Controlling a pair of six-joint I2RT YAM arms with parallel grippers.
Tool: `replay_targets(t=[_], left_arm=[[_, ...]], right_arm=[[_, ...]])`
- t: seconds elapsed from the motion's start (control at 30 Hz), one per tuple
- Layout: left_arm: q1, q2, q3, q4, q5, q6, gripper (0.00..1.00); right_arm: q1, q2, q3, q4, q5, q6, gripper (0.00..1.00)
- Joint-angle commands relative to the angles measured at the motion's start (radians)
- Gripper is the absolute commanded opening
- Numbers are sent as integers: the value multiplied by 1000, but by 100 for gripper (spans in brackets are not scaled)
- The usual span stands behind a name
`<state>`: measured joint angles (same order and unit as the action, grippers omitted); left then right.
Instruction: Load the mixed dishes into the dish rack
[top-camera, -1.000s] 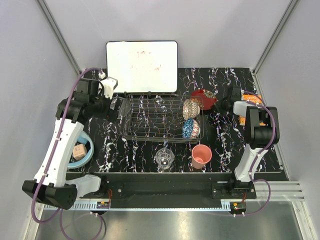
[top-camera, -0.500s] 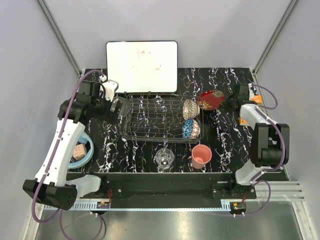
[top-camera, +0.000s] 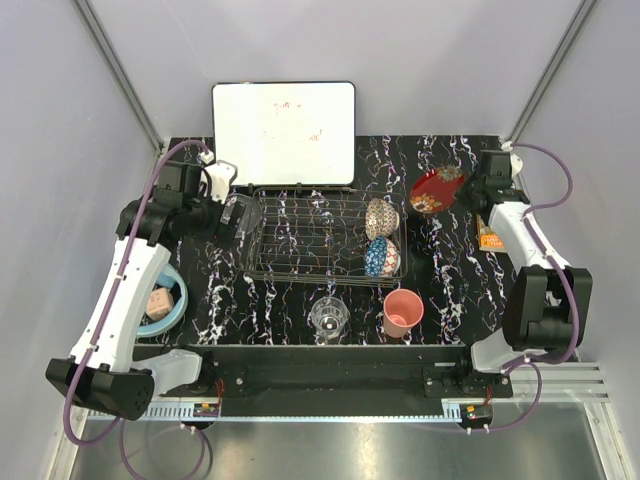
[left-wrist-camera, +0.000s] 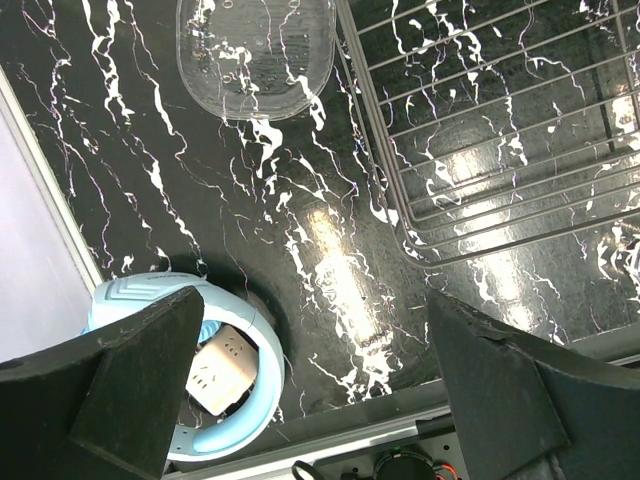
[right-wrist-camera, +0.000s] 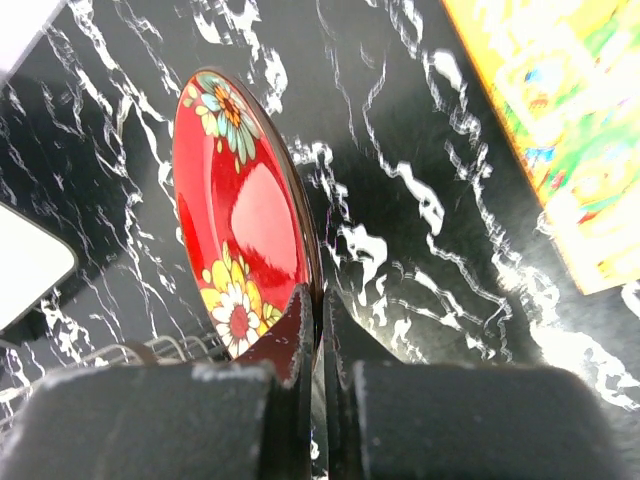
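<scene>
Since the earlier top-view frame, the right gripper (top-camera: 458, 192) has carried the red patterned bowl (top-camera: 435, 190) further to the right of the thin-wire metal dish rack (top-camera: 300, 240). The left gripper (top-camera: 236, 214) has not shifted.

Top view: the beige netted-pattern bowl (top-camera: 381, 217) and the blue mosaic bowl (top-camera: 381, 256) stand on edge at the rack's right end. The pink plastic cup (top-camera: 403, 311) and the clear glass tumbler (top-camera: 329, 317) stand in front of the rack.

Left wrist view: the jaws stand wide apart and hold nothing. The clear glass plate (left-wrist-camera: 255, 50) lies flat just beside the rack's left side.

Right wrist view: the jaws are clamped together on the red bowl's rim alone, with the bowl on edge.

Hazard: a thin rim pinch may let the bowl pivot or slip. On return to the rack, the bowl may strike the beige bowl.
</scene>
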<state>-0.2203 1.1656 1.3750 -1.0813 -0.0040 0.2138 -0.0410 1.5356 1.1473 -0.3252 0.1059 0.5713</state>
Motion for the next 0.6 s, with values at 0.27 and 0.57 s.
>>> replay_targets(t=[0.27, 0.57], left_arm=[[6, -32, -21, 35, -33, 25, 97], [6, -43, -42, 54, -30, 29, 95]], right_arm=[[113, -176, 250, 77, 144, -272, 0], [406, -250, 253, 236, 247, -648, 0]])
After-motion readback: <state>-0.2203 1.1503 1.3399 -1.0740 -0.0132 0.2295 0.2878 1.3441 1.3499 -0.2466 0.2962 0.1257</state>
